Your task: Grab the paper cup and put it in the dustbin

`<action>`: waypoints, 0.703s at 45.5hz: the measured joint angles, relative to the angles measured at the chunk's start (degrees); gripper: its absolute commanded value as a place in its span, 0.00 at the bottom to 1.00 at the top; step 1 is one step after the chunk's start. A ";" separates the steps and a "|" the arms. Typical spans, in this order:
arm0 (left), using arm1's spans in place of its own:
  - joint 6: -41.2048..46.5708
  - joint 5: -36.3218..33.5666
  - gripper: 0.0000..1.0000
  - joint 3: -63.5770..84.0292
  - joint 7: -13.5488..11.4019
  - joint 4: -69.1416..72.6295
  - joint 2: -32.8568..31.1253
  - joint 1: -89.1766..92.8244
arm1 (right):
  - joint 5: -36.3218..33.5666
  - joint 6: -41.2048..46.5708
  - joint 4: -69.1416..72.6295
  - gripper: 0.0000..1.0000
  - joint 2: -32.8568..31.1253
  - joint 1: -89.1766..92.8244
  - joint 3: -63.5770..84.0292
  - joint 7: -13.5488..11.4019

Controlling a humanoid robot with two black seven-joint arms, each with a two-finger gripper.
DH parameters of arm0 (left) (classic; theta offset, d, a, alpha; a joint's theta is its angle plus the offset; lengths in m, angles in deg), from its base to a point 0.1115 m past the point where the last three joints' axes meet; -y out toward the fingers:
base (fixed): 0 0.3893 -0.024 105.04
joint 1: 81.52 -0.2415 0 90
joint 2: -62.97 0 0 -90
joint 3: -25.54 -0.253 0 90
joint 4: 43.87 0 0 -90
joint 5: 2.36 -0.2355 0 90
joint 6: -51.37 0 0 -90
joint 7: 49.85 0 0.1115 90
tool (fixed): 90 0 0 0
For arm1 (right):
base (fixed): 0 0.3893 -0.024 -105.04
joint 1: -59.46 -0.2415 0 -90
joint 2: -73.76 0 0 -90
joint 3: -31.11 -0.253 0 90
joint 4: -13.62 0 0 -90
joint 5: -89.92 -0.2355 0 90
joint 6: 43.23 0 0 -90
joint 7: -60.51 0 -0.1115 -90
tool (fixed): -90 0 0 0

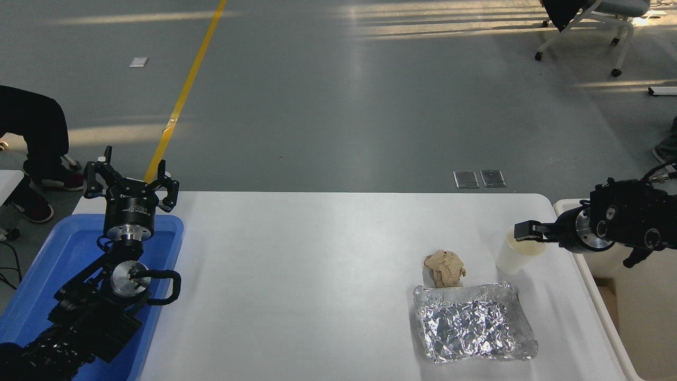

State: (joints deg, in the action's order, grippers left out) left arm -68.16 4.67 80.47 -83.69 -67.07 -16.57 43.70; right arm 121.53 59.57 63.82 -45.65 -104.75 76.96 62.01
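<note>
White, smooth tabletop [317,254]: we see the right hand [529,231] at the tapered paper cup [515,256] rim.

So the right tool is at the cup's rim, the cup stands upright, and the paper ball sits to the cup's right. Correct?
Not quite. The head view shows the paper ball to the left of the cup, not its right. The rest holds: the right tool is at the rim, and the cup stands upright.

floor: grey smooth floor [338,95], kinda glossy, sunlight streaks up top
line: yellow stripe [186,90] running diagonal
furniture: white rolling chair [597,26] top right
floor plates: two metal plates [479,179] by the tabletop [317,254]
</note>
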 measured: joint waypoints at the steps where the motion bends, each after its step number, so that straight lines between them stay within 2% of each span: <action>1: 0.00 0.00 0.99 0.00 0.00 0.00 0.00 0.00 | -0.01 -0.03 -0.05 0.38 0.04 0.17 -0.01 0.00; 3: 0.00 0.00 0.99 0.00 0.00 0.00 0.00 0.00 | -0.03 -0.07 -0.17 0.32 0.17 0.51 -0.03 0.00; 7: 0.00 0.00 0.99 0.00 0.00 0.00 0.00 0.00 | -0.15 -0.13 -0.36 0.03 0.43 1.06 -0.13 -0.03; 8: 0.00 0.00 0.99 0.00 0.00 0.00 0.00 0.00 | -0.17 -0.14 -0.40 0.00 0.50 1.22 -0.19 -0.03; 32: 0.00 -0.01 0.99 0.00 0.00 0.00 0.00 0.01 | -3.20 0.61 -1.64 0.00 1.14 0.68 0.19 -0.10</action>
State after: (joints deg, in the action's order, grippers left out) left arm -68.16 4.67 80.47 -83.69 -67.07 -16.57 43.71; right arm 118.33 60.18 62.19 -44.51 -104.07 77.15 61.90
